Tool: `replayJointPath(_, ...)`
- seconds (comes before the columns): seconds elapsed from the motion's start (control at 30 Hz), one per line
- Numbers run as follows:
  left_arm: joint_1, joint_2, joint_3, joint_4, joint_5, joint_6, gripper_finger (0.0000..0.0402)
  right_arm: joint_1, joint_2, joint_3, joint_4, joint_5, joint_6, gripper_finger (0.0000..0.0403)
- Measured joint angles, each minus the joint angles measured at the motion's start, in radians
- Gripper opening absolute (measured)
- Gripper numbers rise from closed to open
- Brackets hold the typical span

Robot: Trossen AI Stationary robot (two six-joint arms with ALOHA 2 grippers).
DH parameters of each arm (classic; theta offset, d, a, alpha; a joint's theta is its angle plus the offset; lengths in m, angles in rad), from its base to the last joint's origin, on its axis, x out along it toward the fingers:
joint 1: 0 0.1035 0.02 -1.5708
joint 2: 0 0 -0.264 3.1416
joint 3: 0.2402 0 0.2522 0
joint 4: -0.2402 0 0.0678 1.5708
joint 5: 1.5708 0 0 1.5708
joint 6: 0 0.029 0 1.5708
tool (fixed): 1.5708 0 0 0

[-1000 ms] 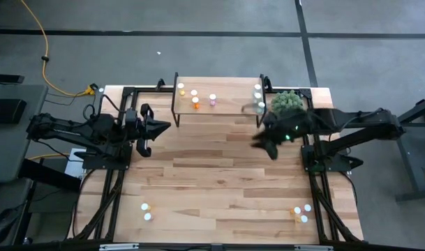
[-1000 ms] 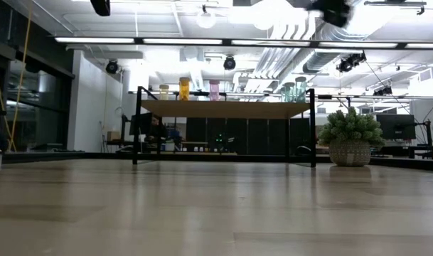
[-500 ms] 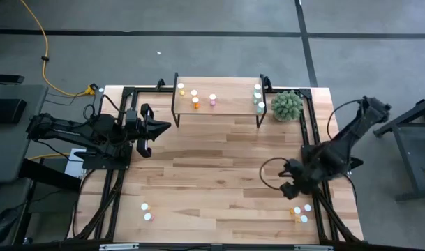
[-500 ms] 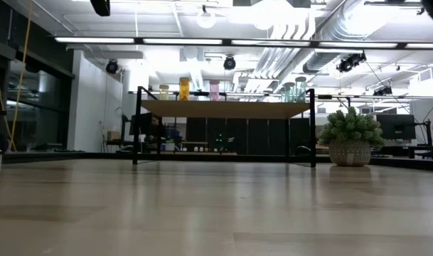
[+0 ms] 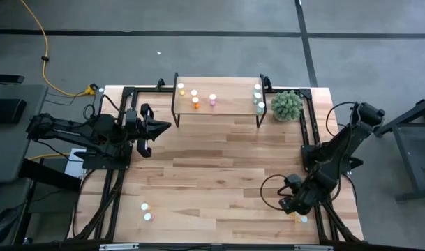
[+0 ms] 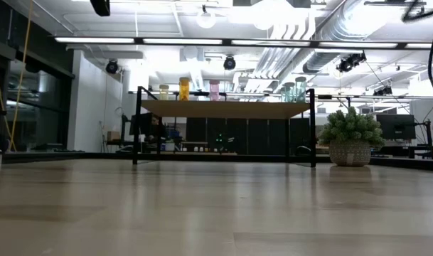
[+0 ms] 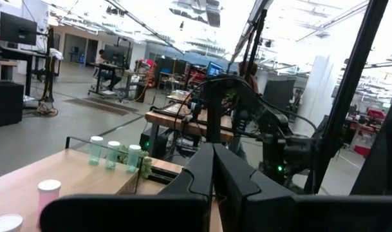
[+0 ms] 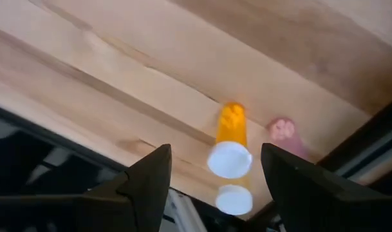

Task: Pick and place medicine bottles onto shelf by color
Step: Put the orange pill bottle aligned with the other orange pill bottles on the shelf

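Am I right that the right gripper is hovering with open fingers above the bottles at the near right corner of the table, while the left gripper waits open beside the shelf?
Not quite: the left gripper is shut, its dark fingers pressed together in the left wrist view. The rest holds: the right gripper hovers open above the small orange white-capped bottle, and the left arm waits beside the small raised wood-topped shelf.

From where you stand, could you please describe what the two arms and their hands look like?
Both arms are dark, jointed metal on black frames. The left hand ends in two slim black fingers that taper to a point. The right hand has broad, flat black fingers, and a thin black cable loops beside it.
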Motion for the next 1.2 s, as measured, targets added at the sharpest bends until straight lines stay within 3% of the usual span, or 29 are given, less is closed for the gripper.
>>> replayJointPath(0.3, 0.000, 0.000, 0.000, 0.000, -0.019, 0.000, 0.0000, 0.006, 0.121, 0.000, 0.090, -0.060, 0.001, 0.0232)
replayJointPath(0.63, 0.000, 0.000, 0.000, 0.000, -0.019, 0.003, 0.0000, 0.006, 0.145, 0.000, 0.079, -0.094, 0.008, 0.0229)
replayJointPath(1.0, 0.000, 0.000, 0.000, 0.000, -0.019, 0.002, 0.0000, 0.006, 0.144, 0.000, 0.080, -0.094, 0.008, 0.0148)
replayJointPath(1.2, 0.000, 0.000, 0.000, 0.000, -0.019, 0.003, 0.0000, 0.006, 0.144, 0.000, 0.084, -0.100, 0.008, 0.0127)
